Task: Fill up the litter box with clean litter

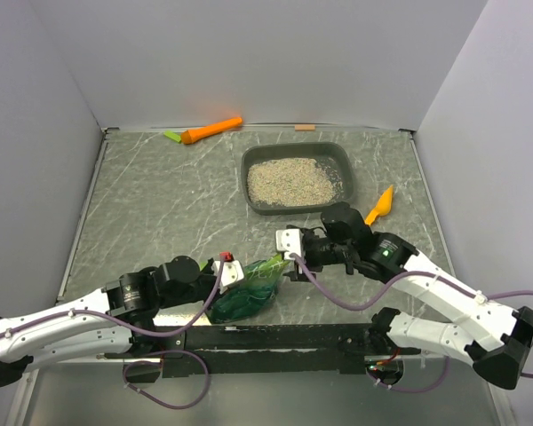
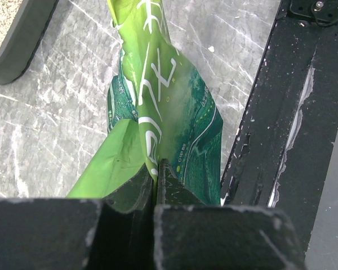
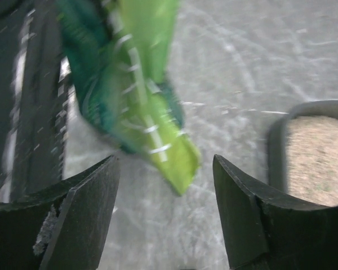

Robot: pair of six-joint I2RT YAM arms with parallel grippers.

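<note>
**Left arm pinches bag (image 1: 247,291); litter (image 1: 290,180) lies in box (image 1: 348,170)**

The left gripper (image 2: 156,169) has its jaws pressed together on a fold of the green bag, which is at the near edge of the table (image 1: 160,195). The right gripper (image 3: 166,169) is just beyond the bag's light-green tip, jaws wide and holding nothing. Farther back, the box holds a speckled layer of litter. An orange scoop (image 1: 380,204) lies just right of it.

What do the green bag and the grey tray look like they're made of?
The bag looks like thin plastic film with a glossy finish: it crinkles, folds sharply and catches light, and it carries white print. The tray seems to be moulded rigid plastic, dark grey and fairly matte, going by its rounded corners and smooth, even walls.
</note>
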